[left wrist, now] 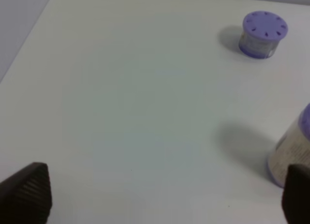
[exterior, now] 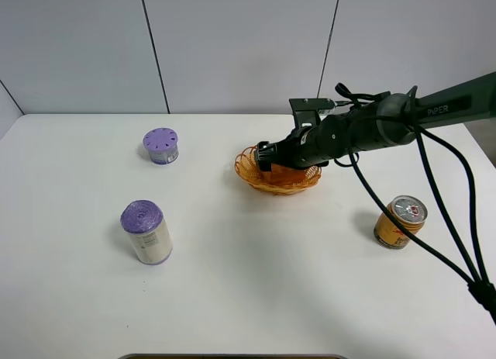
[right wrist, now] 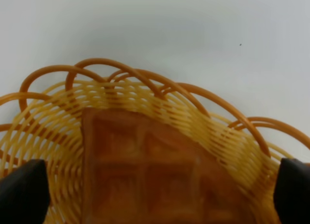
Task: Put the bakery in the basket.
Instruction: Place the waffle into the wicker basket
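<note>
- The bakery (right wrist: pixel 145 171) lies inside the basket (exterior: pixel 279 188), which sits just right of centre in the high view. In the right wrist view its gridded top fills the lower middle, with weave all round it.
- The right claw (right wrist: pixel 157 192) hangs over the basket. Its fingertips (right wrist: pixel 24 192) are spread wide, in the lower corners of the wrist view, and clear of the piece on both sides, so it grips nothing.
- The left claw (left wrist: pixel 160 195) is also wide, over bare table (left wrist: pixel 121 98) with nothing between its tips. It does not show in the high view.
- The can (exterior: pixel 400 221) at lower right, the jar (exterior: pixel 160 146) at upper left and the tub (exterior: pixel 146 231) at lower left all stand well apart from the basket.
- Judged from this, the placing looks done and the piece released. What seems left is only to lift the right arm clear without catching the rim.
</note>
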`<state>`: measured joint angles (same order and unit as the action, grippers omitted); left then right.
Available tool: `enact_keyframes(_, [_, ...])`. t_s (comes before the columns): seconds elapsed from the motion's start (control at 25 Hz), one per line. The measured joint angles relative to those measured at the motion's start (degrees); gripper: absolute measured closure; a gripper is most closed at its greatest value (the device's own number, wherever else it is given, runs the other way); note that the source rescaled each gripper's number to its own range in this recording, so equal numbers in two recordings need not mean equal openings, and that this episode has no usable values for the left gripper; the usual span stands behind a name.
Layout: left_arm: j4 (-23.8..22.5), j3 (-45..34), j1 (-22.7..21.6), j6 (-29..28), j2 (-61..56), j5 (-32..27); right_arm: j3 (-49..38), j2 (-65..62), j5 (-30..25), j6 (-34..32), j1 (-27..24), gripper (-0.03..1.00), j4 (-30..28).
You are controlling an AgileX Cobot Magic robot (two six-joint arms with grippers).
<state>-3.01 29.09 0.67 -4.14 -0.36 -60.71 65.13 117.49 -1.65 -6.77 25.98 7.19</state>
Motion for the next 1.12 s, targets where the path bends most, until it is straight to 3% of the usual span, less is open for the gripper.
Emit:
enact_keyframes(0.28, [0.0,0.0,0.0,0.0,0.0,0.0,0.0,0.0,-0.1,0.0,0.0,-0.03,0.0])
enact_keyframes(1.12, [0.0,0.0,0.0,0.0,0.0,0.0,0.0,-10.0,-5.9,0.0,0.0,-0.03,-0.2])
